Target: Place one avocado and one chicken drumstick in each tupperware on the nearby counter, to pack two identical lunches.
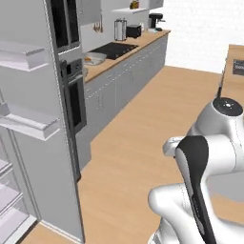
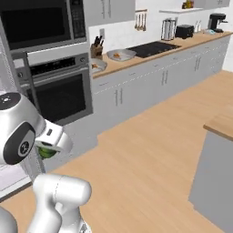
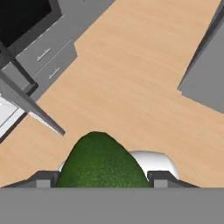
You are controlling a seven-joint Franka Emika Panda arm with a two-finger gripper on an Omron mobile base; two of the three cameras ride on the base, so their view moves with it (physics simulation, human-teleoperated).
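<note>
Light wood floor (image 2: 150, 150) throughout. Grey cabinets (image 2: 150, 86) line the white tiled wall (image 2: 123, 27). Black oven (image 2: 59, 93) sits under a microwave (image 2: 38, 20). Black cooktop (image 2: 152, 48) on the run. Open fridge door shelves (image 1: 26, 124) at left.

open wooden floor (image 2: 150, 136), island corner (image 2: 218, 125) right
</note>
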